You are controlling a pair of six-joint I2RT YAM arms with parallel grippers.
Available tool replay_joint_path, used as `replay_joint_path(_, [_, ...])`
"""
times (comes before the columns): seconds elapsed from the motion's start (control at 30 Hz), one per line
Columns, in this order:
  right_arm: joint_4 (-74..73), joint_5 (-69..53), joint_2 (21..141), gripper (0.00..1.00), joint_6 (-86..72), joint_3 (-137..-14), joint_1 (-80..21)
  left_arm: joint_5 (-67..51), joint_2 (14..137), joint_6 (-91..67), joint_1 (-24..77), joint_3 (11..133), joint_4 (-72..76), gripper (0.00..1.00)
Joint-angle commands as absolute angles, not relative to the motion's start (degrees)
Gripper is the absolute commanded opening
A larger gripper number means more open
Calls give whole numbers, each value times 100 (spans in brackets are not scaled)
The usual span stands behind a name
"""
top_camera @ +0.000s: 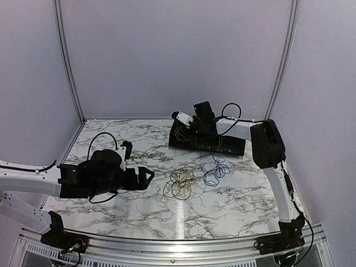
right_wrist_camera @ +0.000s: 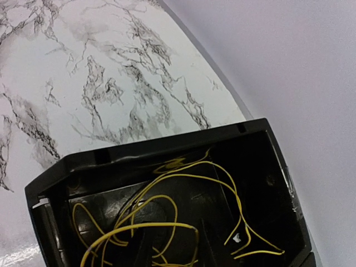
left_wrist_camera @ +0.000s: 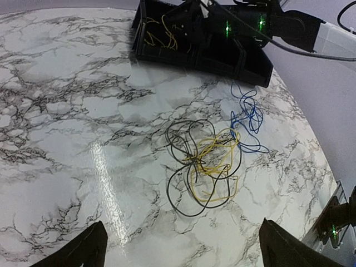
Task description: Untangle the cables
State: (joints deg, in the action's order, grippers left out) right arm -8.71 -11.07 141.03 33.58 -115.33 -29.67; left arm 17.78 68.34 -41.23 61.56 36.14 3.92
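A black cable (top_camera: 177, 192) and a yellow cable (top_camera: 183, 178) lie tangled together mid-table. The blue cable (top_camera: 216, 169) lies just to their right, touching the tangle's edge. In the left wrist view the black loops (left_wrist_camera: 188, 214), the yellow loops (left_wrist_camera: 211, 200) and the blue cable (left_wrist_camera: 250, 114) lie ahead of my left gripper (left_wrist_camera: 181, 236). It is open and empty, a short way left of the tangle (top_camera: 147, 178). My right gripper (top_camera: 188, 129) hangs over the left end of a black tray (top_camera: 222, 149). Its fingers are visible in the right wrist view.
The black tray (left_wrist_camera: 256, 72) stands at the back of the table and holds loose yellow wire (right_wrist_camera: 162, 225) in its end compartment (right_wrist_camera: 139, 153). Pale walls close in the table at the back and sides. The right arm's upright link (top_camera: 267, 144) stands right of the tray.
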Motion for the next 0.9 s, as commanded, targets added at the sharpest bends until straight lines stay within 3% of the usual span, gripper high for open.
replay_joint_path(0.0, [-1215, -819, 13521, 32, 3714, -11505, -3015, 1759, 7174, -3462, 6170, 4399, -430, 99])
replay_joint_path(0.2, [-1472, -929, 12718, 46, 3948, -11056, -3007, 1546, 7804, -2945, 6179, 5148, -907, 99])
replay_joint_path(0.5, [-2058, -999, 11618, 57, 4434, -10078, -2939, 2654, 7965, -2649, 6161, 5472, -475, 99])
replay_joint_path(0.7, [-2548, -1558, 11199, 57, 4377, -9800, -2872, 3667, 8659, -3237, 6097, 6046, -1367, 99])
replay_joint_path(0.87, [-3276, -2469, 10343, 56, 4324, -9395, -2856, 3134, 9320, -3287, 5848, 6592, -1953, 99])
